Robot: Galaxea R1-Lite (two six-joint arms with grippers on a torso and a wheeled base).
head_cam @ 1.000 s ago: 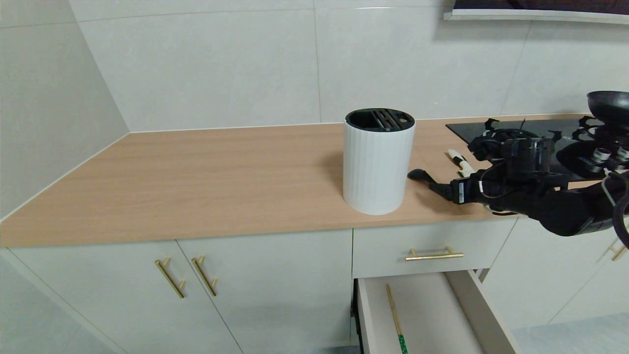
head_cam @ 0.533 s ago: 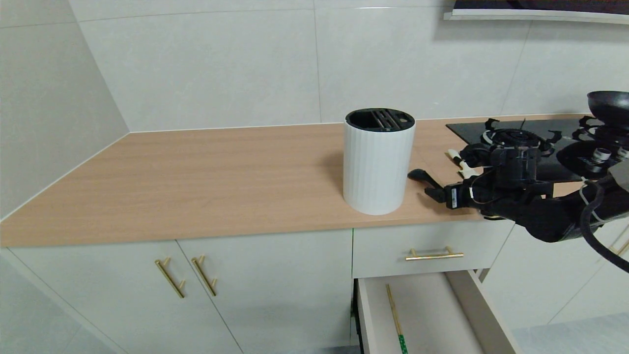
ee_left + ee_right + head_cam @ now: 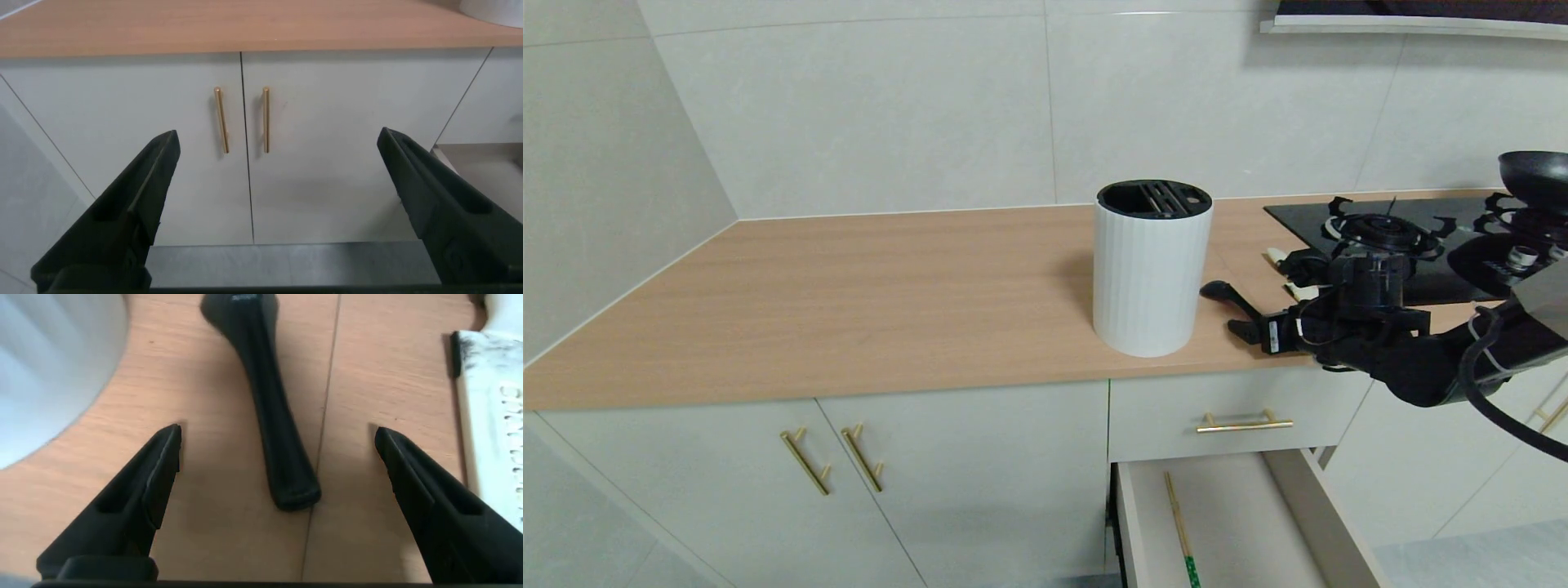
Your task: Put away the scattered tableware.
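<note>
Over the past second the right arm has dropped a little lower, with hardly any sideways movement of the hand, uncovering the hob's burner behind it. The right fingers [image 3: 131, 506] are spread wide and grip nothing. The tail end of the black utensil [image 3: 265, 416] lies between them, with bare wood showing on both sides and no contact visible. In the head view those right fingers [image 3: 1248, 331] sit low over the desk [image 3: 890, 302], close to the front edge. The forearm stretches back to the robot's right, nearly level with the surface.

The black utensil [image 3: 1223, 292] lies flat on the desk, its broader end just beside the base of the ribbed white holder [image 3: 1150, 269]. The white-handled knife [image 3: 490, 416] rests on the wood just beside the utensil, on the side away from the holder and toward the hob [image 3: 1380, 229]. In the head view the arm partly hides the knife.

Below the desk, a drawer [image 3: 1307, 514] stands pulled out with a single chopstick [image 3: 1178, 518] lying inside.

The left fingers [image 3: 131, 212] are also spread wide and hold nothing. They are level with a pair of cabinet doors [image 3: 327, 180] that have gold bar handles.
</note>
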